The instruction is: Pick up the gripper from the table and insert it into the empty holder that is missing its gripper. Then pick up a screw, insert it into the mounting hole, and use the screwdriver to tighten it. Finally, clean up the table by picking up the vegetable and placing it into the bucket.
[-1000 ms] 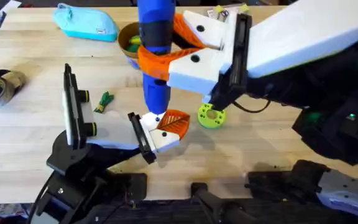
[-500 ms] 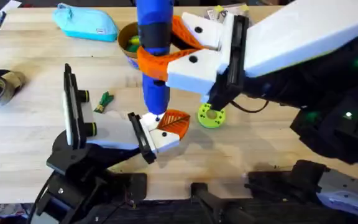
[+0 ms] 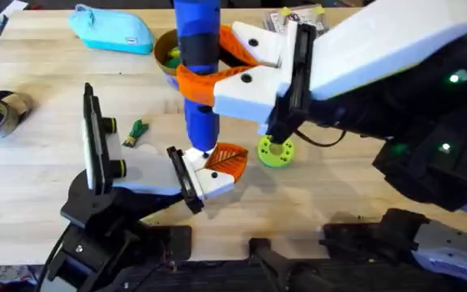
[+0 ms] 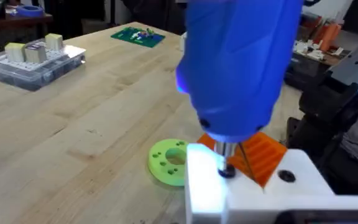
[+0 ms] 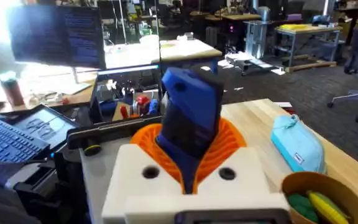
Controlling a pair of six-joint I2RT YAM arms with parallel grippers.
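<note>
Overhead, the right pincer [image 3: 217, 81] clasps the screwdriver [image 3: 197, 73] upright, tip on the holder [image 3: 205, 174] over the bench [image 3: 47, 89]. Left wrist: the orange gripper [image 4: 263, 155] sits seated. Right wrist: rigid, top-heavy; hold mid-barrel. Left pincer's state: cannot tell.

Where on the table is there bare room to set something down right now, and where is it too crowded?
Bare wood lies between the tape roll and the upright black arm, and below the blue pouch. There is more on the table beyond the green disc. It is crowded at the centre, where the screwdriver meets the holder, near the bucket.
</note>
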